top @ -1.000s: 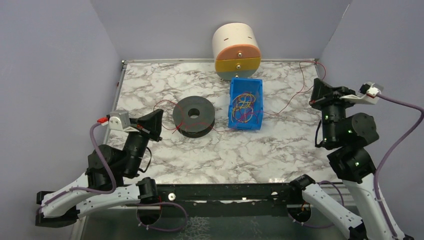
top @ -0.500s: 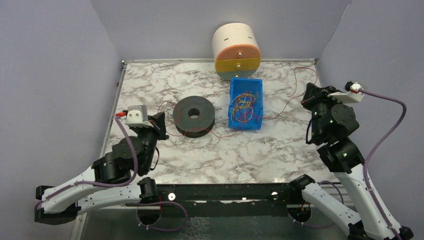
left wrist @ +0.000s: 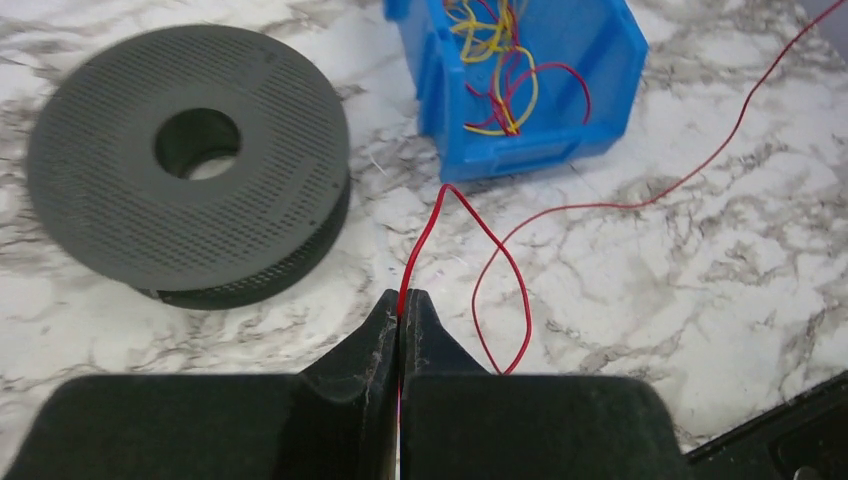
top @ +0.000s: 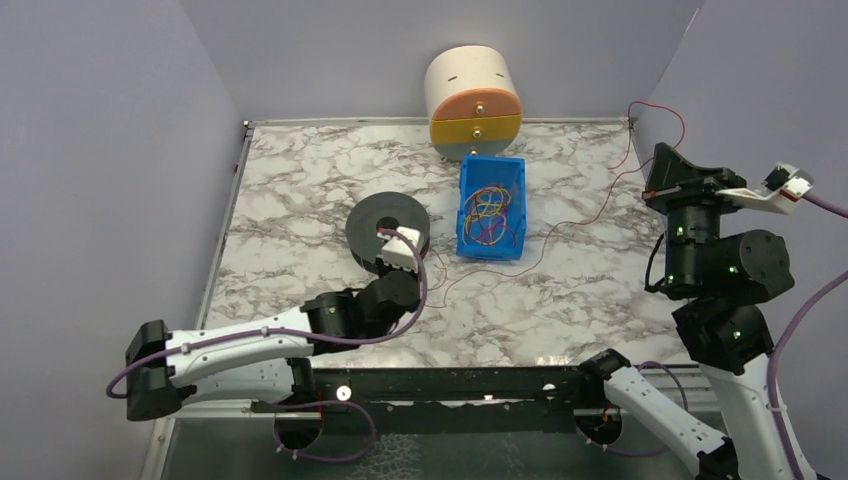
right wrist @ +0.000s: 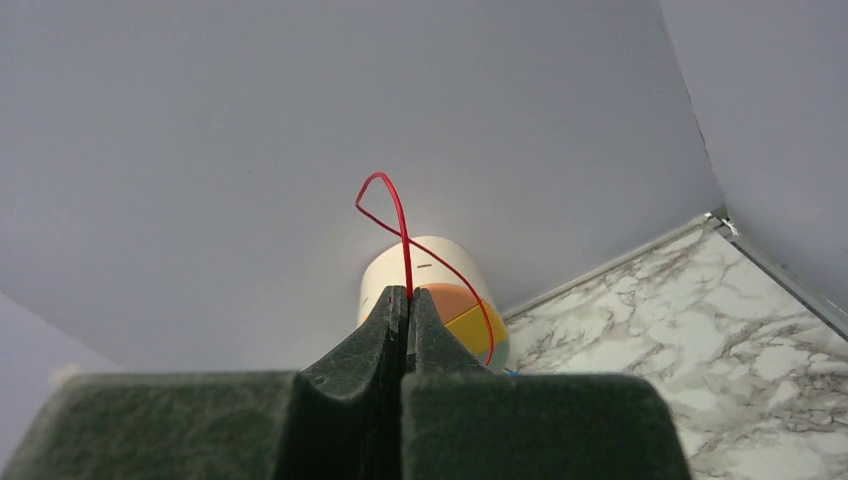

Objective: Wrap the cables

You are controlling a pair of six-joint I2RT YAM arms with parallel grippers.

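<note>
Both claws clenched on one red cable, spool bare.
L claw (left wrist: 400, 297) pinches the cable (left wrist: 419, 245) low over the desk (top: 300, 180), nr the middle, just right of the black spool (left wrist: 190, 165), not touching it. From there the cable makes a small loop in front of the blue bin (left wrist: 520, 155), runs slack across the desk twd the right edge, then climbs to the R claw (right wrist: 408, 293), which is raised by the rear right corner w/ a short loop poking above its tips. The bin sits right of the spool and holds a tangle of yellow and red wires (left wrist: 500, 60). A cream drum (top: 473, 100) w/ orange and yellow drawers stands at the rear edge.
</note>
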